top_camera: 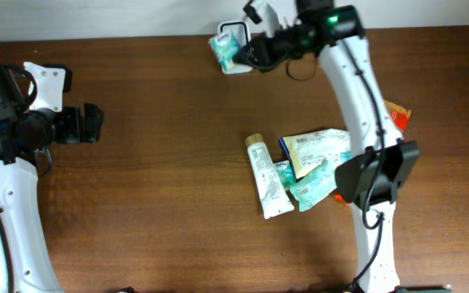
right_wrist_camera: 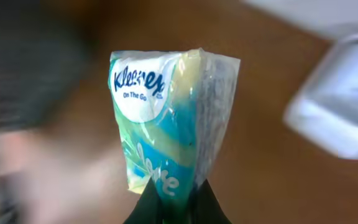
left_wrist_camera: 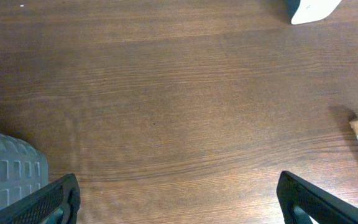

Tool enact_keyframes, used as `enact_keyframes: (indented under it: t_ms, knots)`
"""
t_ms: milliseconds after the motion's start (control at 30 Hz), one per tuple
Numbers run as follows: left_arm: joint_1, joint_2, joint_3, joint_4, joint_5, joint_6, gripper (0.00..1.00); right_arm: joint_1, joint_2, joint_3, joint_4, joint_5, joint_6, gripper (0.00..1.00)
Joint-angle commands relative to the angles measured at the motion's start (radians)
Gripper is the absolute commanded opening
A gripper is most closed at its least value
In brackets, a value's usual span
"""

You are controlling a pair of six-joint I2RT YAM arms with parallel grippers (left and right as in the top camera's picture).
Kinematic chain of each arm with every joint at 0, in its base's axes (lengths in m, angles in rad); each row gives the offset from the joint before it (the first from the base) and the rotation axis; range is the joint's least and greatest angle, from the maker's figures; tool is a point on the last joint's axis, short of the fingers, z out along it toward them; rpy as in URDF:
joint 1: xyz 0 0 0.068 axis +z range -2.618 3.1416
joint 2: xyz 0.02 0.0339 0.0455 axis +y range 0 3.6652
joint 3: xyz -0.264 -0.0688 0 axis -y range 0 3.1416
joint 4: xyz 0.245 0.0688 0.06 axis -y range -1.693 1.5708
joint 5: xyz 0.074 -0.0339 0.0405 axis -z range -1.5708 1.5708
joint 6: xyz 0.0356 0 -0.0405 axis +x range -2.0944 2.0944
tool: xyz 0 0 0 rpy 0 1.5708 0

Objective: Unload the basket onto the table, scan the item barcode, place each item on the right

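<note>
The item is a blue-green Kleenex tissue pack point(right_wrist_camera: 166, 118), and my right gripper point(right_wrist_camera: 174, 199) is shut on its bottom edge. In the overhead view the pack point(top_camera: 223, 49) is held at the table's far edge, right beside a white box-like device point(top_camera: 239, 63), with the right gripper point(top_camera: 249, 50) just to its right. The device point(right_wrist_camera: 337, 102) shows blurred to the pack's right in the right wrist view. I can make out no barcode on the pack. My left gripper point(top_camera: 96, 124) hovers open over bare wood at the left, and its fingers point(left_wrist_camera: 48, 202) stand far apart with nothing between them.
A pile lies mid-table right: a cream tube point(top_camera: 267, 175), a printed pouch point(top_camera: 316, 148), green packs point(top_camera: 312, 185) and an orange pack point(top_camera: 397, 114) behind the right arm. In the left wrist view a grey ribbed part point(left_wrist_camera: 8, 171) sits at the lower left.
</note>
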State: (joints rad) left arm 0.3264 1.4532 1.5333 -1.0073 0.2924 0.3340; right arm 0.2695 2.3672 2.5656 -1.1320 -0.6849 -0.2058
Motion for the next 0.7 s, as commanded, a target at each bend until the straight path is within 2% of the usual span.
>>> enact_keyframes:
  t_ms: [0,33,200,367,667]
  knots:
    - [-0.003,0.000,0.002,0.000,0.015,0.012,0.99,0.099,0.010,-0.015,0.190,0.811,0.110,0.04]
    - [-0.003,0.000,0.002,0.000,0.015,0.012,0.99,0.124,0.031,-0.034,0.300,0.919,0.109,0.04]
    - [-0.003,0.000,0.002,0.000,0.015,0.012,0.99,0.142,0.151,-0.057,0.518,1.093,0.109,0.04]
    - [-0.003,0.000,0.002,0.000,0.015,0.012,0.99,0.151,0.285,-0.057,0.536,1.120,0.001,0.04]
    - [-0.003,0.000,0.002,0.000,0.015,0.012,0.99,0.165,0.289,-0.058,0.536,1.120,0.000,0.04]
